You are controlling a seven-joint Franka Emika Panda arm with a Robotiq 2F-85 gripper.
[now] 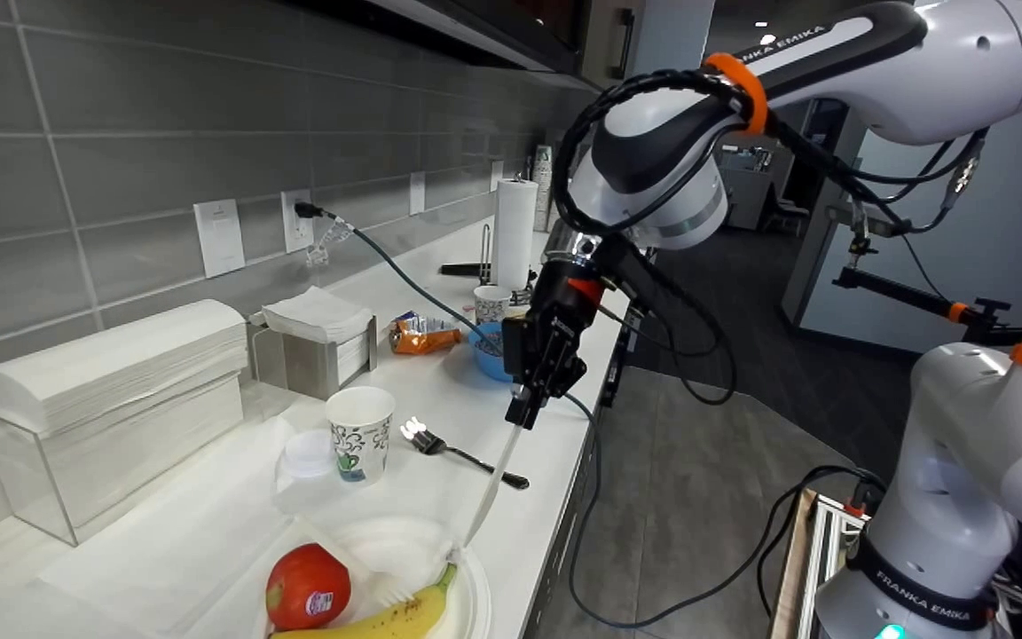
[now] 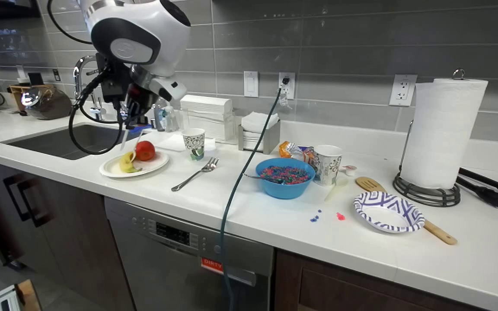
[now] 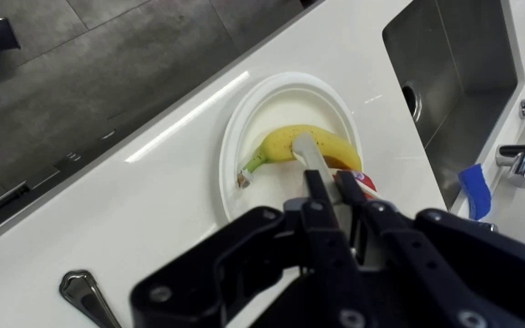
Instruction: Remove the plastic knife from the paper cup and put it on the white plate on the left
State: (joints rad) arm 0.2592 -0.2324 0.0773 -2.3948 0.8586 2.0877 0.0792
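Observation:
My gripper is shut on the thin pale plastic knife and holds it tilted above the white plate. In the wrist view, the knife points out between the fingertips, over a banana on the plate. In an exterior view, the knife's lower end reaches near the banana's stem; I cannot tell whether it touches. The paper cup stands upright on the counter beside the plate, apart from the gripper. The cup and plate also show in an exterior view.
The plate bears a banana, a red apple and a pale plastic fork, partly hidden. A metal fork lies beside the cup. Napkin holders, a blue bowl, another cup, a sink and a cable are around.

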